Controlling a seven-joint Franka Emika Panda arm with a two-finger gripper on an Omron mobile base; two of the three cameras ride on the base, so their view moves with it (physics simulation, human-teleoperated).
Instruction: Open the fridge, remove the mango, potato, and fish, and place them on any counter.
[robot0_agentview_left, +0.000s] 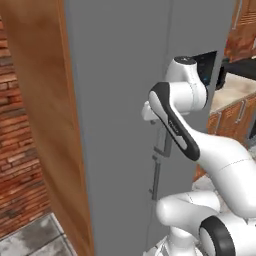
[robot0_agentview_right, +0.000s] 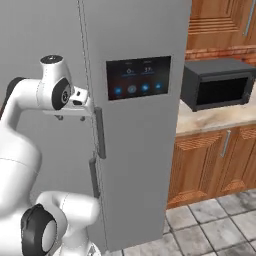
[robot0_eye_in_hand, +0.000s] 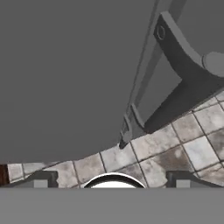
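Note:
The tall grey fridge (robot0_agentview_left: 120, 100) (robot0_agentview_right: 140, 150) stands with both doors shut, its dark touch panel (robot0_agentview_right: 138, 76) on the right door. Thin vertical bar handles (robot0_agentview_right: 99, 132) (robot0_agentview_left: 161, 145) run along the seam between the doors. My gripper (robot0_agentview_right: 71, 118) (robot0_eye_in_hand: 113, 180) hangs close in front of the left door, beside the top of the handles. It points down at the floor and is open, with nothing between its fingers (robot0_eye_in_hand: 41, 179). In the hand view a handle (robot0_eye_in_hand: 183, 70) slants past on the right. The mango, potato and fish are hidden behind the doors. The counter is in view to the right of the fridge.
A wooden side panel (robot0_agentview_left: 45, 115) and a brick wall (robot0_agentview_left: 17, 170) flank the fridge's left. To its right a black microwave (robot0_agentview_right: 217, 85) sits on a beige worktop (robot0_agentview_right: 215, 119) over wooden cabinets (robot0_agentview_right: 210, 165). Grey tiled floor (robot0_agentview_right: 215, 225) lies below.

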